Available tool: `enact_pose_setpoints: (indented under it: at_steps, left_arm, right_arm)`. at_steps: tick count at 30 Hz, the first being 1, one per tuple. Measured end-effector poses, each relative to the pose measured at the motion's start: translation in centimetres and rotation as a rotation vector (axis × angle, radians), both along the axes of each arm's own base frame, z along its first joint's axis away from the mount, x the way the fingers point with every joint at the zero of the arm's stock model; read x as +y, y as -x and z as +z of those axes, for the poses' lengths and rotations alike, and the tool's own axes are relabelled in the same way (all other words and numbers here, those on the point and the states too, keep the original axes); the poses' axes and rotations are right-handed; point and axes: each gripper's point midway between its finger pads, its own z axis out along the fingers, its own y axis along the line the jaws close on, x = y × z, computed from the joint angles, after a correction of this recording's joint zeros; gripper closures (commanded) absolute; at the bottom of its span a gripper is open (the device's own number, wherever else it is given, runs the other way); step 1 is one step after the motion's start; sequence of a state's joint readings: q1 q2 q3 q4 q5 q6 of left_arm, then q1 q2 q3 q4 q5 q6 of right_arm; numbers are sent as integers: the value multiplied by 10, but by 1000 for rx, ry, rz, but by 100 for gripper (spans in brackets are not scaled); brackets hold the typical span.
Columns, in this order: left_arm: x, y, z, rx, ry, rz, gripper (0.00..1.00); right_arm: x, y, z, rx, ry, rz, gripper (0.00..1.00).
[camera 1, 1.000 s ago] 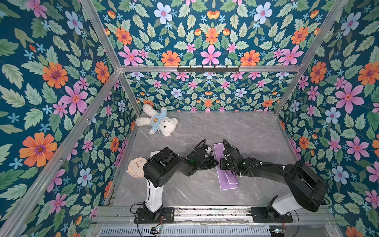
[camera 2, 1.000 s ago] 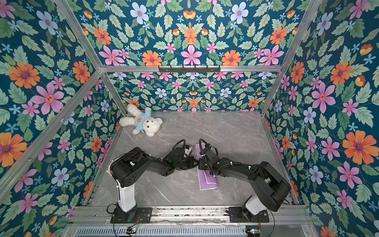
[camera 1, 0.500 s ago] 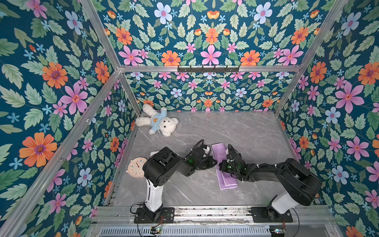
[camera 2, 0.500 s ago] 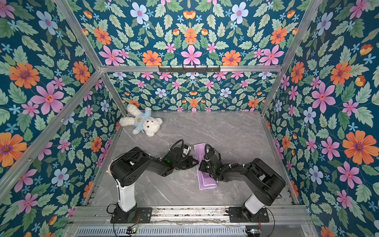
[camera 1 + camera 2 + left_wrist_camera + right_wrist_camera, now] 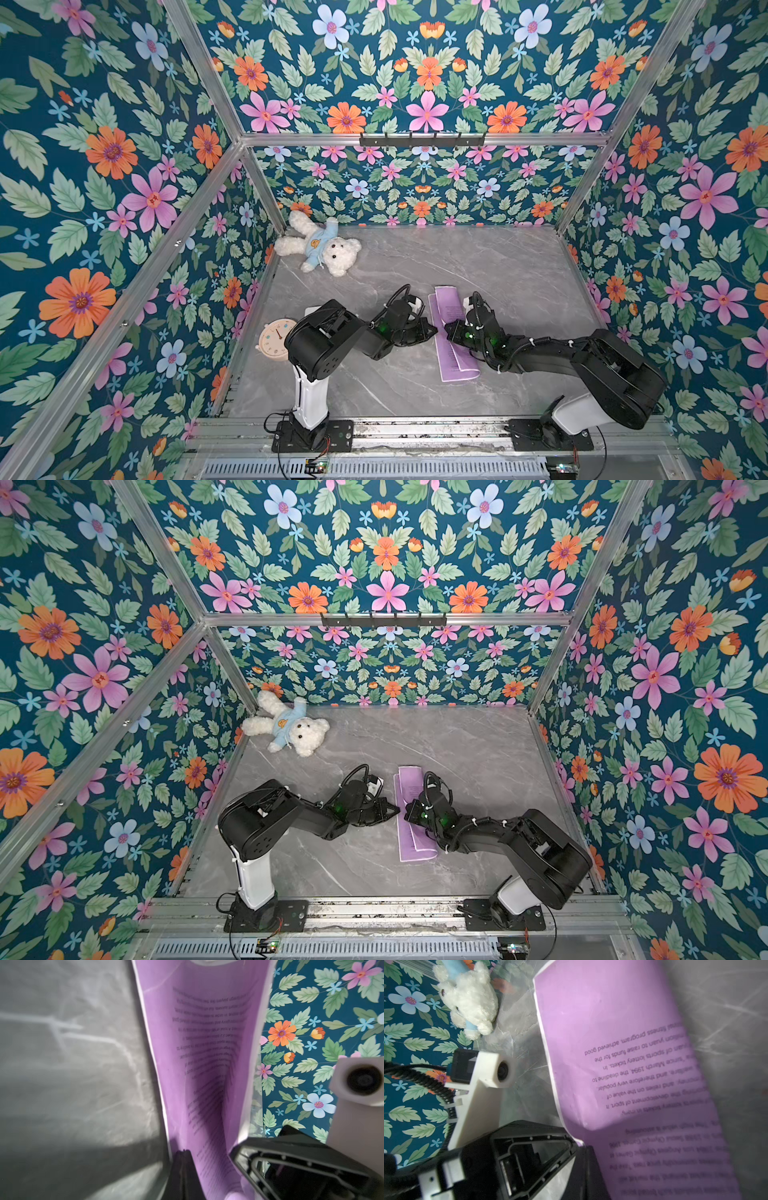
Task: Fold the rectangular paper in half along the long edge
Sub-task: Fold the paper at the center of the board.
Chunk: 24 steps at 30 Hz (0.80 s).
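Floral-papered walls (image 5: 124,174) box in a grey marbled tabletop (image 5: 507,266). A white teddy bear in a blue top (image 5: 320,249) lies in the far left corner and a small round clock (image 5: 274,343) sits by the left arm's base, both well apart from the work. The rectangular paper (image 5: 448,301) lies near the table's middle, between the two arms, long axis running away from the arm bases, partly doubled over lengthwise. Layers do not match: in both top views a strip of the lower layer shows along the side facing the left arm. The left wrist view shows the upper half standing off the lower one in an open loop, so no crease is set. Left gripper (image 5: 432,331): jaws closed, tip at the paper's free long edge; I cannot tell whether any sheet is pinched. Right gripper (image 5: 450,328): jaws closed too, pinching the upper layer's free long edge about midway along it, holding it up off the table. Judgement: the fold-over is still being made and flattening has not begun. The next move likely calls for squaring the free edges. After that, a firm downward press swept along the folded side toward each end, one tip pinning the sheet so the thin paper does not skid on the smooth stone.
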<state>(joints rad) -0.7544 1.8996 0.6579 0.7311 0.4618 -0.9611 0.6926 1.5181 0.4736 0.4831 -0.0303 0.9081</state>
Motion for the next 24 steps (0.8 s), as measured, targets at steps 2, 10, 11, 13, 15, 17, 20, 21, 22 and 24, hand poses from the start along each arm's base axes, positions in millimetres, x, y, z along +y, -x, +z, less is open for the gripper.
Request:
enact_pose_setpoints:
  at_steps: [2,10,11,13,15,17,20,21,22,24]
  left_arm:
    - [3,2,-1,3,-12,0,100]
    - [-1,1,-2,7,-3,-13,100]
    - [-2,0,-2,6,2,-14,100]
    - [-3,-1,-1,5,4,-15,100]
    - [-4,-1,-1,6,6,-16,100]
    - [-5,-2,-1,7,9,-16,100]
    - [-6,-2,-1,7,11,-18,100]
    - [-6,-2,-1,7,11,-18,100]
    - [-6,-2,-1,8,11,-18,100]
    - [-6,-2,-1,8,11,-18,100]
  right_arm:
    - [-1,2,-6,13,10,0,100]
    - [3,1,-4,9,-9,10,100]
    - [3,1,-4,10,-10,13,100]
    - [4,0,-7,13,-9,13,100]
    - [5,0,-11,20,-5,13,100]
    - [7,-1,-14,28,-8,17,100]
    - [12,-2,-14,23,-14,26,100]
    - [13,-2,-13,20,-16,28,100]
    - [14,-2,-12,17,-18,30,100]
    - [14,-2,-11,15,-19,31,100]
